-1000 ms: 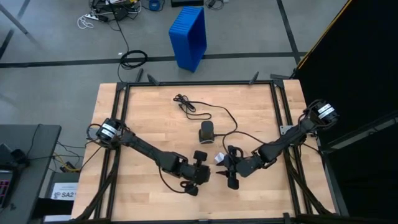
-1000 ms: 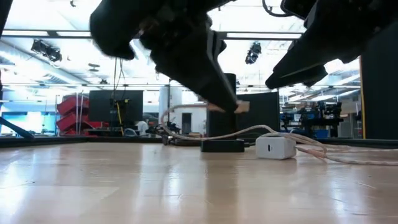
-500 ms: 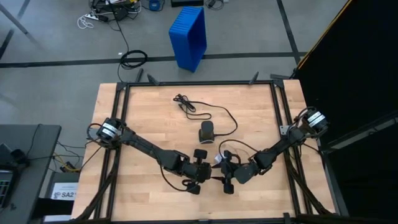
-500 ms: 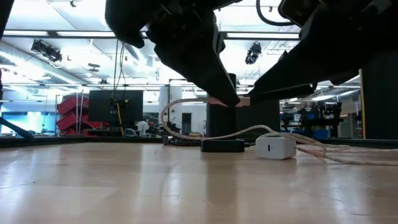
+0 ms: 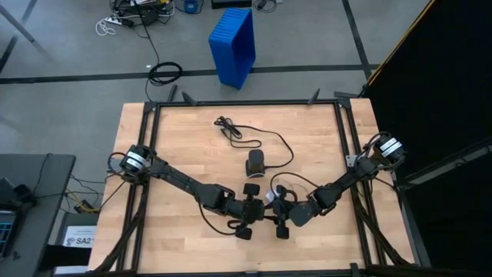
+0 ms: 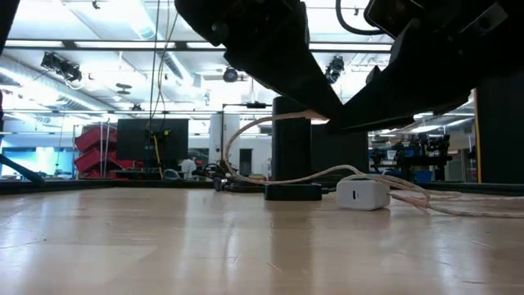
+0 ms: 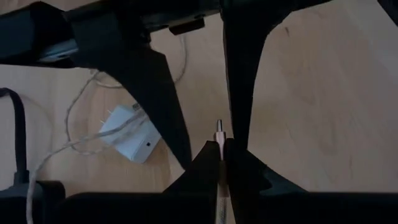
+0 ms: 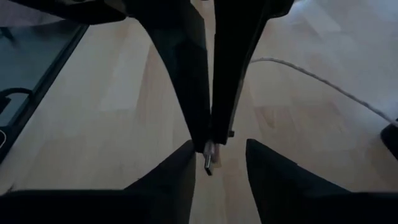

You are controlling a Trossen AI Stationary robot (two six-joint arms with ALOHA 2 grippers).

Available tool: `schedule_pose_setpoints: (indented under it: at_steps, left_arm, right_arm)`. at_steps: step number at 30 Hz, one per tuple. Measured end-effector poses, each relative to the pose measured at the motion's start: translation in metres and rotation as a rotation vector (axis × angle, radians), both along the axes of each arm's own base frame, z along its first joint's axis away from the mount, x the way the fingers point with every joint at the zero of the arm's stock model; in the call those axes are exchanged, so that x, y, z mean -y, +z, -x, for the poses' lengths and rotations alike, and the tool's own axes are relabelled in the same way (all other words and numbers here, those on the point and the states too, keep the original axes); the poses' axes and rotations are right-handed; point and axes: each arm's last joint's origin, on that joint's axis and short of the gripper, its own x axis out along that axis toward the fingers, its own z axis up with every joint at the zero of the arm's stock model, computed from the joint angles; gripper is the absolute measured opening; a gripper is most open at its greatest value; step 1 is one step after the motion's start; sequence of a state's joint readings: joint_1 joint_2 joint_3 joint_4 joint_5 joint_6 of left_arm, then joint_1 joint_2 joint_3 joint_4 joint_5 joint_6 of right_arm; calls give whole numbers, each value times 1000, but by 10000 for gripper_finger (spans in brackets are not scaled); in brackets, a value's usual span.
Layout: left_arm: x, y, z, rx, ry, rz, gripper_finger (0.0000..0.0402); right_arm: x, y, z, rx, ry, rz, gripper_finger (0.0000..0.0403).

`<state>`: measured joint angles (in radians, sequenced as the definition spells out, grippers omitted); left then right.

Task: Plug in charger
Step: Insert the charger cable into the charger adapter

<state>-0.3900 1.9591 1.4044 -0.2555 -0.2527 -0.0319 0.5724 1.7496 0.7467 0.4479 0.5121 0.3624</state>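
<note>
— How does the charger look, and where does it lie?

— The charger (image 6: 363, 195) is a small white block with rounded corners, lying flat on the wooden table (image 5: 184, 146), at about six o'clock from the dark upright stand (image 5: 255, 163) in the high view. A pale cable (image 6: 270, 176) runs past it across the wood. In the left wrist view the same white block (image 7: 132, 135) shows with thin cable loops around it.

— And the left gripper?

— The left gripper (image 5: 247, 209) sits low near the table's six o'clock edge, just beside the right one. Its fingers (image 7: 155, 81) are closed down to a narrow slit, and a slim cable plug (image 7: 219, 134) with a metal tip is pinched between them.

— The right gripper?

— The right gripper (image 5: 280, 211) faces the left one from the three o'clock side — the two almost meet. Its fingers (image 8: 186, 68) are open only a little. The metal plug tip (image 8: 209, 163) shows in the gap, coming from the other gripper; whether the right fingers actually grip it cannot be told.

— Anything else around?

— A coiled black lead (image 5: 228, 128) lies toward twelve o'clock, and a blue bin (image 5: 234, 45) stands on the floor beyond the table.
</note>
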Motion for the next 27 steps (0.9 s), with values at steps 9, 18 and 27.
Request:
schedule_pose_setpoints:
  at_steps: [9,18,27]
  left_arm:
    - [-1,-2,2,-23,0,-10,0]
    - [-1,-1,3,-31,-4,-10,14]
    - [-2,15,10,-18,3,-12,74]
  right_arm:
    - [0,0,0,-4,23,18,23]
    - [-1,0,0,-11,45,24,0]
    - [-1,0,0,-3,37,23,0]
